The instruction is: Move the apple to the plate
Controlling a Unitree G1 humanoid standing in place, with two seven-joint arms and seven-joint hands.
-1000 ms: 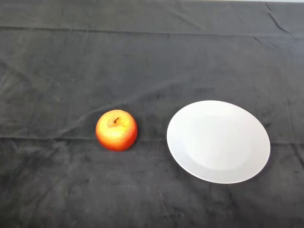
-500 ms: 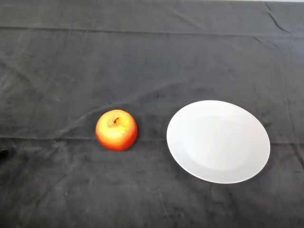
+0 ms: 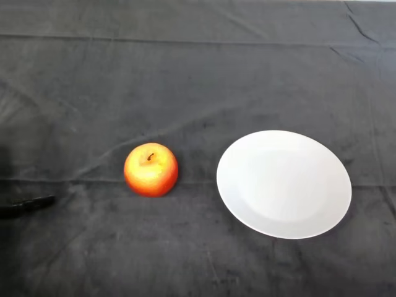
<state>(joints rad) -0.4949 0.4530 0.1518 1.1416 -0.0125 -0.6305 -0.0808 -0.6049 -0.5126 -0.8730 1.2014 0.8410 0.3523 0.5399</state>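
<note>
A red and yellow apple [image 3: 151,170] stands stem up on the dark cloth, left of centre. A white plate [image 3: 284,184] lies empty to its right, a short gap away. My left hand [image 3: 26,205] just shows at the left edge: one black finger, held straight and pointing right, low over the cloth. It is well to the left of the apple and slightly nearer to me, touching nothing. The rest of the hand and the arm are out of view.
The dark cloth [image 3: 198,80] covers the whole table and has shallow creases, one of them running across just behind the apple.
My left hand has come in from the left edge and reached rightward toward the apple. The apple and the plate have not moved.
</note>
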